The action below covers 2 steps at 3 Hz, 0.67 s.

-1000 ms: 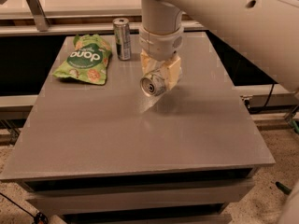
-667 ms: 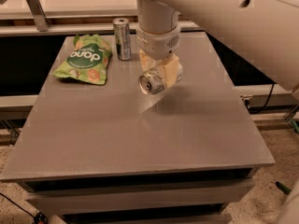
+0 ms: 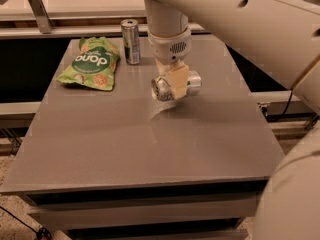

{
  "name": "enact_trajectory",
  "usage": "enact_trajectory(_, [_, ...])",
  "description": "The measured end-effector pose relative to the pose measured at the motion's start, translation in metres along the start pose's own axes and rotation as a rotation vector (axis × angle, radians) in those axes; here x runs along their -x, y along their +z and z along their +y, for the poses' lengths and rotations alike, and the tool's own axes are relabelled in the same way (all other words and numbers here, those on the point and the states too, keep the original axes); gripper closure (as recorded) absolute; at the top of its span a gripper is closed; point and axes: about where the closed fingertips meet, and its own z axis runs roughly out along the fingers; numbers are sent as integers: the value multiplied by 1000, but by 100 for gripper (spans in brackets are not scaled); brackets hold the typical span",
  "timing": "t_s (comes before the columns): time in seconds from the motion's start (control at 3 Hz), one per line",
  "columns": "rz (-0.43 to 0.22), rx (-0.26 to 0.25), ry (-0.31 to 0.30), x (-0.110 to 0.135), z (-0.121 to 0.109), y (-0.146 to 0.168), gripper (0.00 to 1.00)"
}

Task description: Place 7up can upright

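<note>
- Since the wrist has turned a little over the last second, the 7up can (image 3: 161, 88) now lies more broadside to the camera. Its silver end faces the left of the frame and its other end pokes out to the right.
- It is clamped across the middle by the gripper (image 3: 175, 86), whose cream-coloured fingers (image 3: 177, 80) are closed around it just above centre frame.
- The whole grasp has also drifted slightly to the right. It remains near the grey table (image 3: 150, 149), with a pale reflection directly beneath the can, and I cannot tell whether the can touches the surface.
- As a judgement, the task is not yet done: the can is on its side, so it needs tipping a quarter turn onto its base before it is let go.
- The slim silver-and-dark can (image 3: 131, 41) stands upright in the upper left, well apart from the gripper, and has not moved.
- The green snack bag (image 3: 90, 64) lies flat to the left of that can, also unmoved.
- White lettering sits on the bag's dark green oval, upside down from this view, and I cannot read it with confidence.
- No logo shows on the held can and no writing is legible on the slim one.
</note>
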Motion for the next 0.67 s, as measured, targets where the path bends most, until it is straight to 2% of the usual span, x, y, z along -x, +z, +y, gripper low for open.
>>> enact_trajectory(0.33, [-12,-37,35,3,-9,0,100])
enact_trajectory(0.67, [-18,-65,29,4,-15,-1,100])
